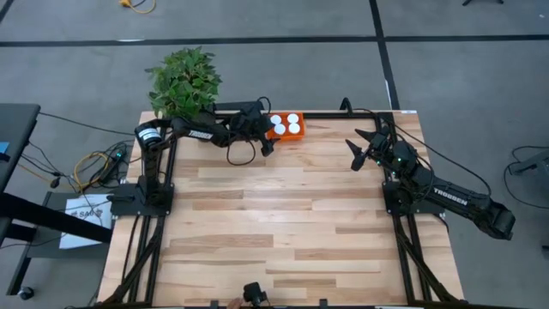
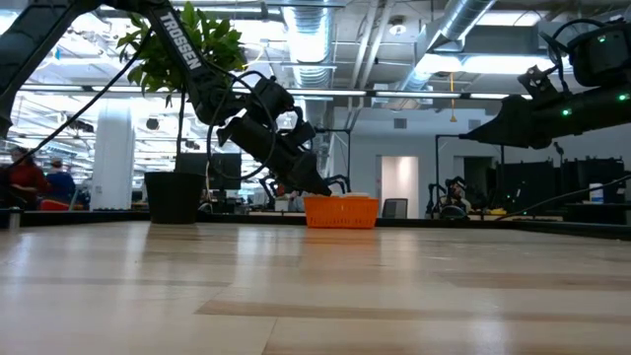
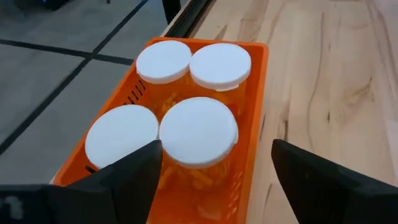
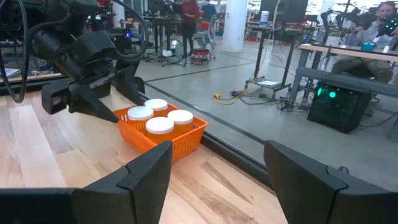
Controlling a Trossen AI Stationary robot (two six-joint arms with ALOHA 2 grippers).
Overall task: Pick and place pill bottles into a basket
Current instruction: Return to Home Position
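Observation:
The orange basket (image 3: 262,93) stands at the table's far edge, near the middle (image 1: 301,136). Four pill bottles with white caps stand upright in it, two farther ones (image 3: 163,61) (image 3: 220,65) and two nearer ones (image 3: 121,134) (image 3: 198,132). My left gripper (image 3: 216,149) is open at the basket's near left corner (image 1: 268,142). Its fingers stand on either side of a nearer bottle, one over the basket and one over the table. My right gripper (image 1: 362,148) is open and empty, above the table to the right of the basket (image 4: 217,155).
A potted plant (image 1: 183,81) stands at the table's far left corner, close behind my left arm. The table's far edge runs right behind the basket. Bare wood lies between the two arms and toward the near edge. People show in the room beyond (image 4: 191,12).

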